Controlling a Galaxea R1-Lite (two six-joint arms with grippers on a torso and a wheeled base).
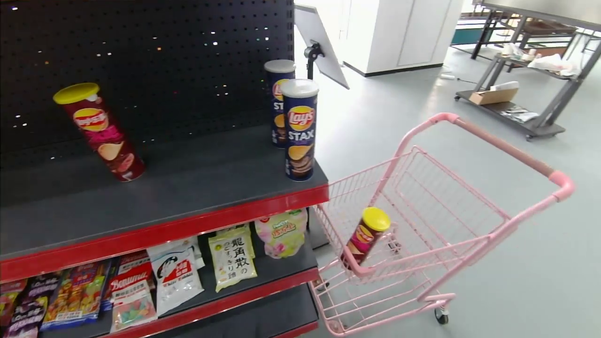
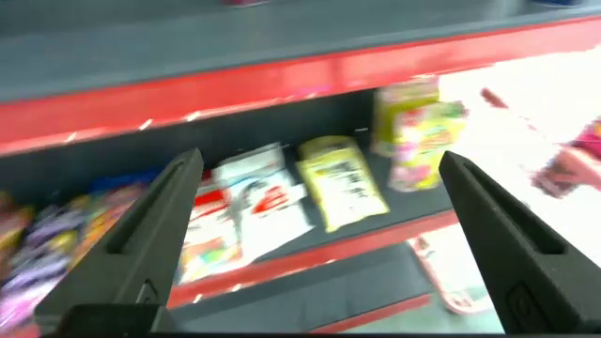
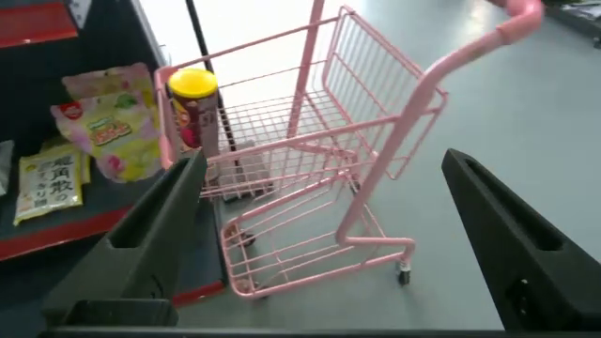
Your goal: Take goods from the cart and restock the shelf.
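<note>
- A pink cart (image 3: 376, 122) sits on the floor ahead of the right tool (image 3: 324, 155), past its spread fingers, with the basket end pushed up against the shelf (image 1: 188, 173).
- The yellow-lidded can (image 3: 195, 113) is in the cart's basket, lid up, against the wire wall nearest the shelf. That wall lies between the can and the shelf.
- The upper shelf carries a second red can (image 1: 101, 131) near the pegboard back. Two blue cans (image 1: 299, 129) stand upright at the end nearest the cart, one behind the other.
- The lower shelf is straight ahead of the left tool (image 2: 319, 158). A white bag (image 2: 254, 202), a yellow bag (image 2: 343, 183) and a pale green bag (image 2: 413, 131) lie there side by side, with darker packets further along.
- The upper shelf's red front edge (image 2: 282, 80) runs above those bags, higher than the left tool.
- Across the room, well away from both tools, are a white cabinet (image 1: 399, 33) and a metal rack (image 1: 540, 117) with a cardboard box (image 1: 493, 96) on it.
- The left tool is released, fingers wide apart and holding nothing. It faces the lower shelf and is not touching it.
- The right tool is also released and empty. It hangs above and short of the cart, angled down toward the basket.
</note>
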